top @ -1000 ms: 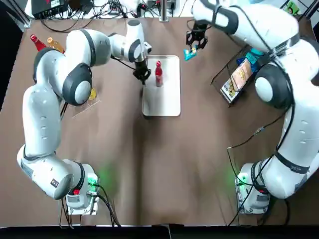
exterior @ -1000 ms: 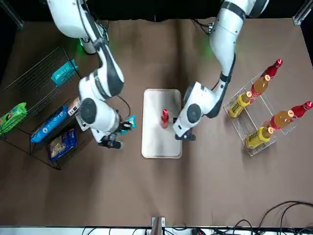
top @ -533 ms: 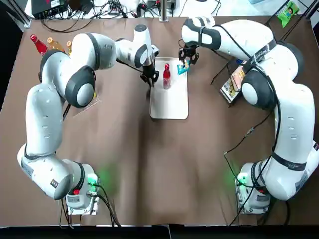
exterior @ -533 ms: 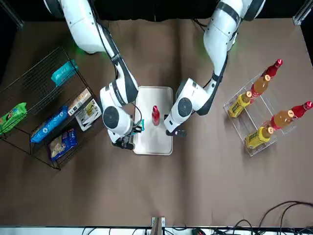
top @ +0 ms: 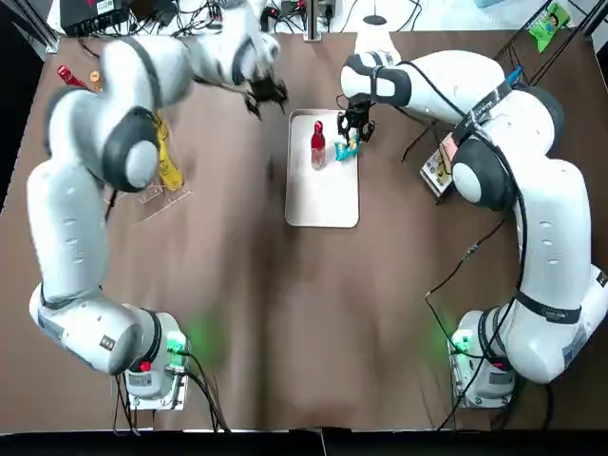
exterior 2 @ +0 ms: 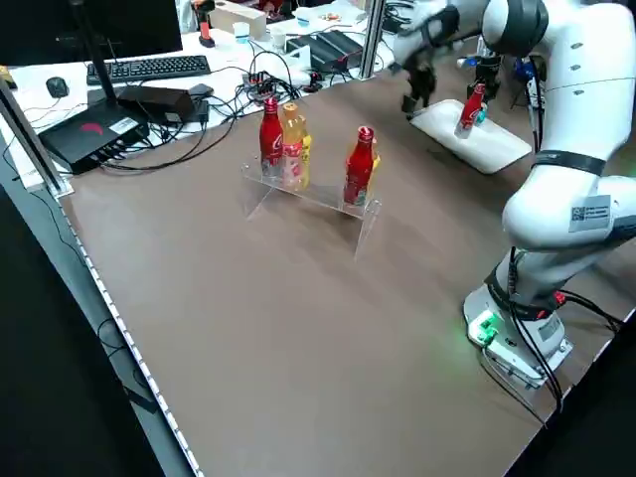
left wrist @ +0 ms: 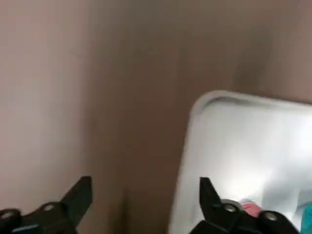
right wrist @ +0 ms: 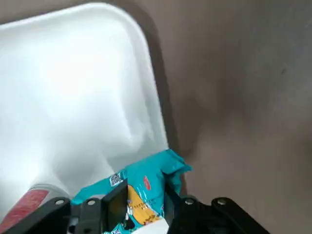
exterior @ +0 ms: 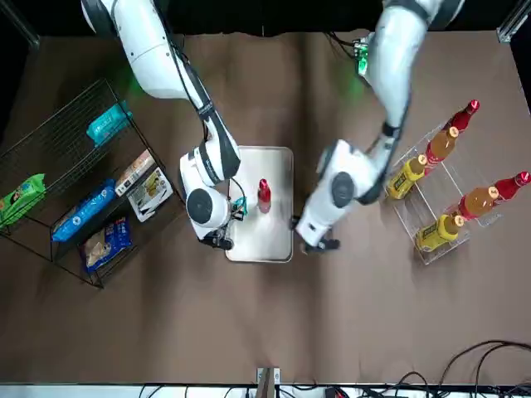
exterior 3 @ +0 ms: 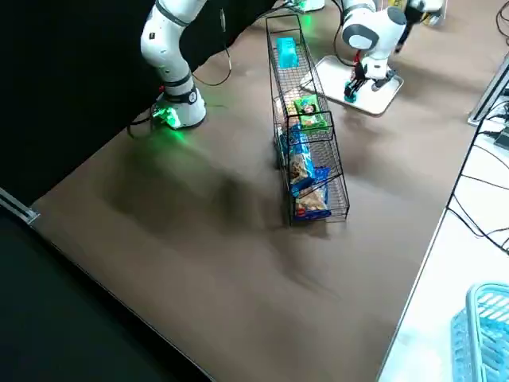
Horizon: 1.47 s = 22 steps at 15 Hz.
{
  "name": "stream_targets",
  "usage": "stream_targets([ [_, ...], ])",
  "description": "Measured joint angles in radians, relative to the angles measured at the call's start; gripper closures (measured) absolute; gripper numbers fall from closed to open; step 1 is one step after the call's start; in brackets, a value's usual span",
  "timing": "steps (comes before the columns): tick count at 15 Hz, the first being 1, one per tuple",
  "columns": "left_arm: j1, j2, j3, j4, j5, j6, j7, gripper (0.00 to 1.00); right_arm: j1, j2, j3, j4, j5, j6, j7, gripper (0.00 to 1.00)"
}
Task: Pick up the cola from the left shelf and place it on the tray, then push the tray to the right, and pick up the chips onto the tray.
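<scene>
Chips [right wrist: 146, 187] were pinched by the right gripper [top: 353, 131] low over the tray [top: 323, 195], beside the cola [top: 317, 144], seemingly for release; the left gripper [left wrist: 144, 195] was spread, off the tray.

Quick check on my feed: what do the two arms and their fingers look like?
The left arm and right arm are glossy white, rounded links with dark grey joint rings. Green lights glow at the bases, black cables trailing. The left gripper and right gripper have black fingers.
</scene>
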Motion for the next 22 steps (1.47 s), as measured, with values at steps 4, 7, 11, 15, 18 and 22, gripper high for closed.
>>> stream_targets([
  [4, 0.185, -0.184, -0.003, 0.005, 0.084, -0.273, 0.189, 0.00, 0.000, 0.000, -0.001, 0.001, 0.024, -0.001, 0.000, 0.69],
  [7, 0.264, -0.330, -0.002, 0.009, 0.097, -0.459, 0.331, 0.00, -0.007, -0.001, -0.003, 0.008, 0.027, -0.001, 0.000, 0.49],
  [11, 0.307, -0.493, -0.001, 0.038, 0.174, -0.651, 0.412, 0.00, -0.017, -0.020, -0.009, 0.023, 0.027, -0.029, -0.001, 0.48],
  [15, 0.346, -0.621, -0.003, 0.045, 0.200, -0.727, 0.415, 0.00, -0.034, -0.075, -0.012, 0.037, 0.027, -0.093, -0.001, 0.45],
  [18, 0.375, -0.627, -0.001, 0.044, 0.199, -0.732, 0.420, 0.00, -0.044, -0.101, -0.027, 0.043, 0.026, -0.150, -0.006, 0.44],
  [22, 0.376, -0.630, 0.014, 0.035, 0.181, -0.753, 0.420, 0.00, -0.113, -0.172, -0.052, 0.080, 0.026, -0.219, -0.123, 0.44],
])
